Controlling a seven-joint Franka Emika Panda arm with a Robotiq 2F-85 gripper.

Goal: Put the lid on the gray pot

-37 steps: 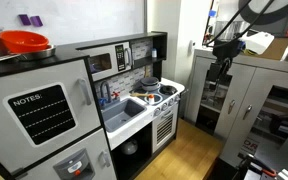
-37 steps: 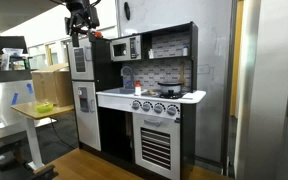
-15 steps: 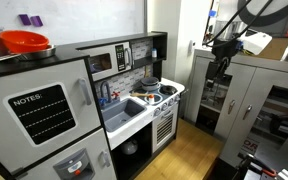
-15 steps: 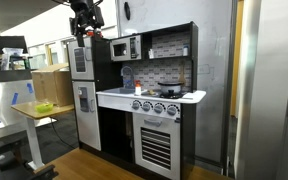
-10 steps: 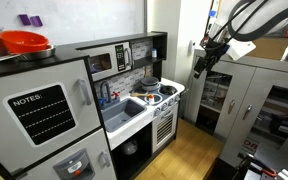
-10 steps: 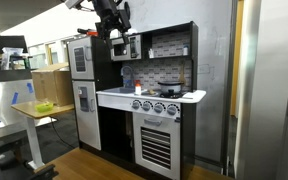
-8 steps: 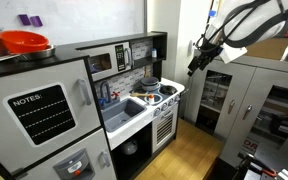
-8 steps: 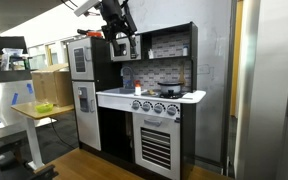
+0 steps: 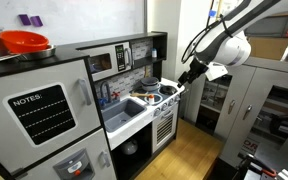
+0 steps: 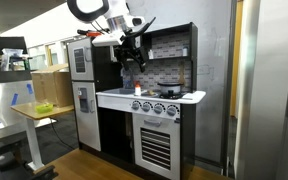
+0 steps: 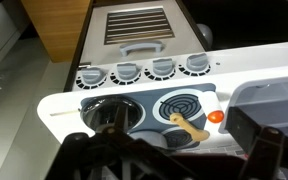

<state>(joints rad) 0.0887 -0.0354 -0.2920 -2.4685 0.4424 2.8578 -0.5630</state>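
In the wrist view a small round silver-gray pot point(image 11: 108, 114) sits on the left burner of the toy stove, with dark parts across it. I cannot make out a separate lid. A tan wooden utensil point(image 11: 187, 126) lies on the right burner point(image 11: 179, 106), next to a small white bottle with an orange cap point(image 11: 215, 116). My gripper point(image 11: 169, 160) hangs above the stove with its dark fingers apart and nothing between them. In both exterior views the gripper point(image 9: 187, 73) point(image 10: 134, 57) is in the air above the stove top point(image 9: 166, 94) point(image 10: 162, 94).
The toy kitchen has a sink basin point(image 9: 124, 110) beside the stove, a microwave point(image 9: 112, 60), a fridge point(image 9: 44, 120) and an oven door point(image 11: 138, 27) below a row of knobs point(image 11: 139, 70). A red-orange bowl point(image 9: 24, 42) sits on the fridge. Metal cabinets point(image 9: 254, 100) stand nearby.
The arm has swung from high up beside the kitchen over toward the stove and come lower. The gripper stays empty.
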